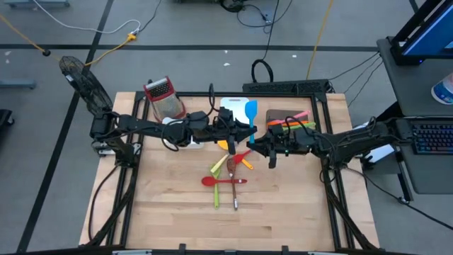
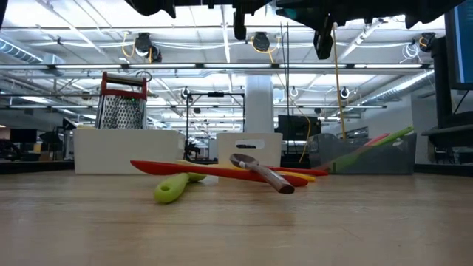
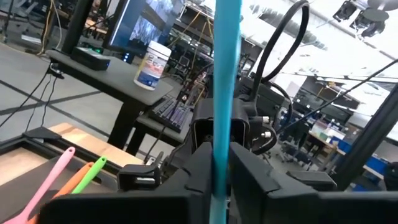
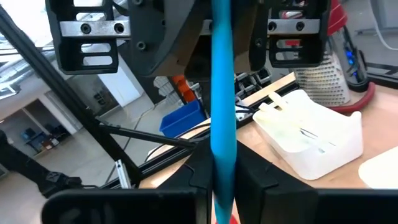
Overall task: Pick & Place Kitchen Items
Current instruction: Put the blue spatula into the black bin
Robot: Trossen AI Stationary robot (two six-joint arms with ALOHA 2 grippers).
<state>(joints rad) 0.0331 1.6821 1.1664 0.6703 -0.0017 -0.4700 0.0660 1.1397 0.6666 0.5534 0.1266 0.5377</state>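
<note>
Holding the blue spatula (image 1: pixel 252 115) between both arms above the middle of the table (image 1: pixel 170 212), you are in the middle of a hand-over. The left gripper (image 1: pixel 231 127) and the right gripper (image 1: pixel 267 150) face each other nose to nose, well above the wood. In the left wrist view the blue handle (image 3: pixel 222 93) runs straight through the pinch of that arm's own fingers, and in the right wrist view the same handle (image 4: pixel 222 93) sits clamped between that arm's fingers too. So both grippers are pinching the blue spatula, one on each part of its handle.

The rest of the kitchen items lie below: a red spoon (image 1: pixel 212 181), a green utensil (image 1: pixel 216 167), a metal spoon (image 1: pixel 235 195) and an orange piece (image 1: pixel 245 163) crossed in a loose heap near the table's centre. Pink, green and orange sticks (image 1: pixel 289 120) already rest in the brown tray (image 1: pixel 274 115) by the far edge, with the white tray (image 1: pixel 230 106) and the box grater (image 1: pixel 164 98) further along the same edge.

Your next move, as I judge it, is to let one gripper go cleanly before the other pulls away. Release first, then retreat along the handle's line, or the spatula may twist or slip.
</note>
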